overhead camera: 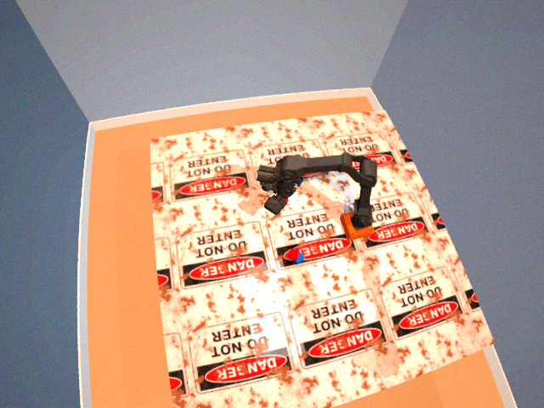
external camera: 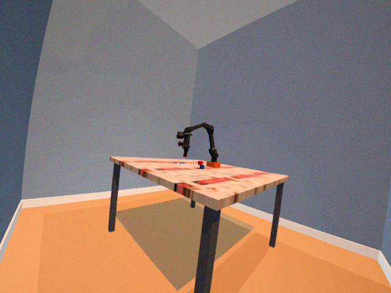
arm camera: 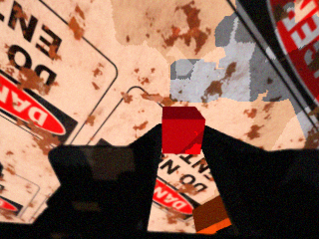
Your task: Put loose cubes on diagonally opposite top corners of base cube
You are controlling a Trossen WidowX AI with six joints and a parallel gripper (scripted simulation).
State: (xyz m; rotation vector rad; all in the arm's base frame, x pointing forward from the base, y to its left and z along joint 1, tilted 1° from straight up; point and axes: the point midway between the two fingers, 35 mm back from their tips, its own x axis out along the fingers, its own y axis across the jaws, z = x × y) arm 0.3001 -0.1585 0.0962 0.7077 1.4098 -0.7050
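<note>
Gripper [overhead camera: 280,201] [external camera: 185,154] [arm camera: 179,127] part-open, gripping red cube [external camera: 184,155] [arm camera: 182,135] upright; cube, no long axis

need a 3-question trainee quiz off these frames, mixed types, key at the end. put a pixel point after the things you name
1. Multiple choice: what does the gripper [external camera: 184,154] [arm camera: 179,127] hold? A) the blue base cube B) a red cube [external camera: 184,155] [arm camera: 182,134] C) nothing
2. True or false: the other red cube [overhead camera: 293,254] [external camera: 200,162] sits on the blue base cube [overhead camera: 300,257] [external camera: 201,166].
3. Fill in: the block under the arm's foot is ____.

Key: 1 B; 2 true; 3 orange
</note>
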